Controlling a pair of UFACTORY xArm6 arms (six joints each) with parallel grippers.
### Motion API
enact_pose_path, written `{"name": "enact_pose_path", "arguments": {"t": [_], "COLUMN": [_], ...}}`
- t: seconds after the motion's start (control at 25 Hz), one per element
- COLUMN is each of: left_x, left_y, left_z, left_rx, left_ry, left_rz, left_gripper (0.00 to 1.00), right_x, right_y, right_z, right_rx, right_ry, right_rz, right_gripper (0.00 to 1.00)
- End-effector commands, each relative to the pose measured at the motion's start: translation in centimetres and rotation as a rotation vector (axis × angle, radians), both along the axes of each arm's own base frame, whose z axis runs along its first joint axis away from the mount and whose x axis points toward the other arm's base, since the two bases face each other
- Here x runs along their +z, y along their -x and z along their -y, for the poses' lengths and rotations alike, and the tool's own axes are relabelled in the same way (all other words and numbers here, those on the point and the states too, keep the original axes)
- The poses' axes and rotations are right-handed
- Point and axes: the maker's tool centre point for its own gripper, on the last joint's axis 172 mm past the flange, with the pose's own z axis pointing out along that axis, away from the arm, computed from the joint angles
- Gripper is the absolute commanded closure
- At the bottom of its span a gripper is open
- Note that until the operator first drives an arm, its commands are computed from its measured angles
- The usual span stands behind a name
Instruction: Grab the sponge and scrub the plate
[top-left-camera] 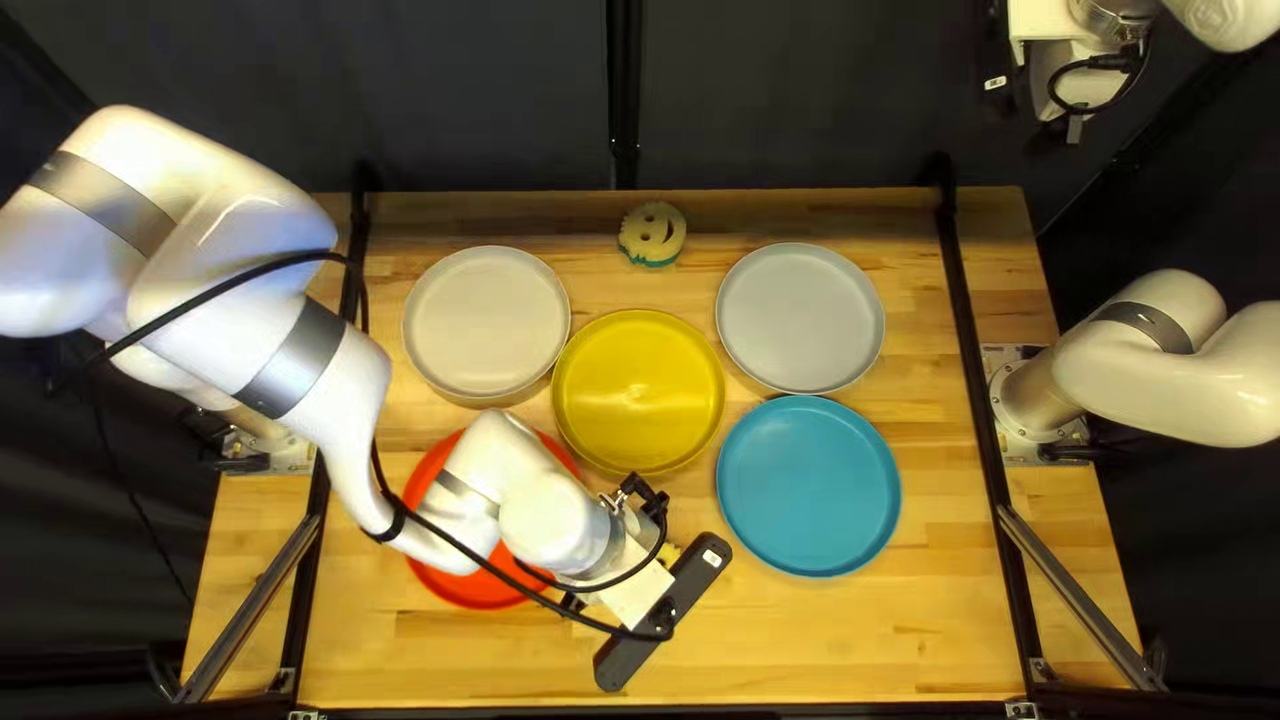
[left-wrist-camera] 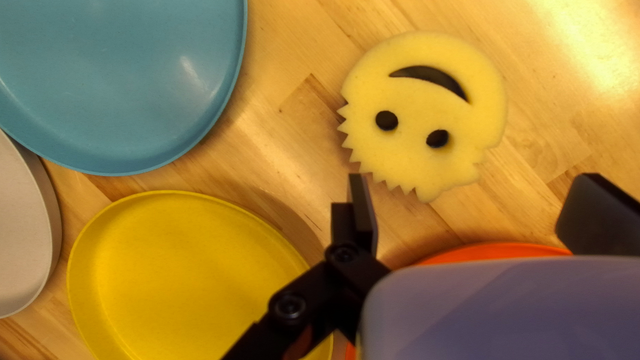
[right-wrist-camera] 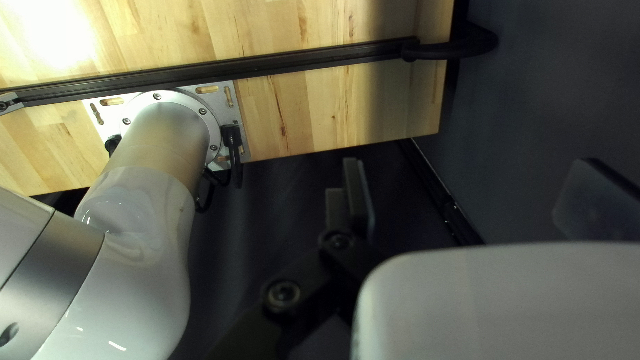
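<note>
My left gripper (top-left-camera: 664, 616) is over the near part of the table, beside the red plate (top-left-camera: 478, 588). A yellow smiley sponge (left-wrist-camera: 423, 113) lies flat on bare wood just ahead of the left gripper (left-wrist-camera: 473, 183), whose fingers stand wide apart with nothing between them. In the top left view only a bit of that sponge (top-left-camera: 670, 555) shows past the gripper. My right gripper (top-left-camera: 1074, 83) is raised beyond the table's far right corner. The right wrist view has the right gripper (right-wrist-camera: 470, 177) open and holding nothing.
Also on the table are a yellow plate (top-left-camera: 639, 390), a blue plate (top-left-camera: 808, 486), a cream plate (top-left-camera: 486, 323) and a grey plate (top-left-camera: 800, 318). A second smiley sponge (top-left-camera: 654, 232) lies by the far edge. My left arm covers part of the red plate.
</note>
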Motion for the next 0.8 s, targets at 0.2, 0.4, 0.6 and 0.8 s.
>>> {"name": "enact_pose_path", "arguments": {"t": [0.2,0.4,0.6,0.8], "left_x": [-0.6,-1.7,-4.3,-5.3], "left_y": [-0.9,-0.8,0.2,0.3], "left_z": [4.0,6.1,5.3,5.3], "left_rx": [-0.015,-0.014,-0.008,0.01], "left_ry": [-0.022,-0.045,-0.046,-0.065], "left_rz": [0.02,0.027,0.014,0.022], "left_gripper": [0.0,0.0,0.0,0.0], "right_x": [0.0,0.0,0.0,0.0], "right_y": [0.0,0.0,0.0,0.0], "right_z": [0.0,0.0,0.0,0.0], "right_rx": [0.0,0.0,0.0,0.0], "right_ry": [0.0,0.0,0.0,0.0], "right_rz": [0.0,0.0,0.0,0.0], "right_gripper": [0.0,0.0,0.0,0.0]}}
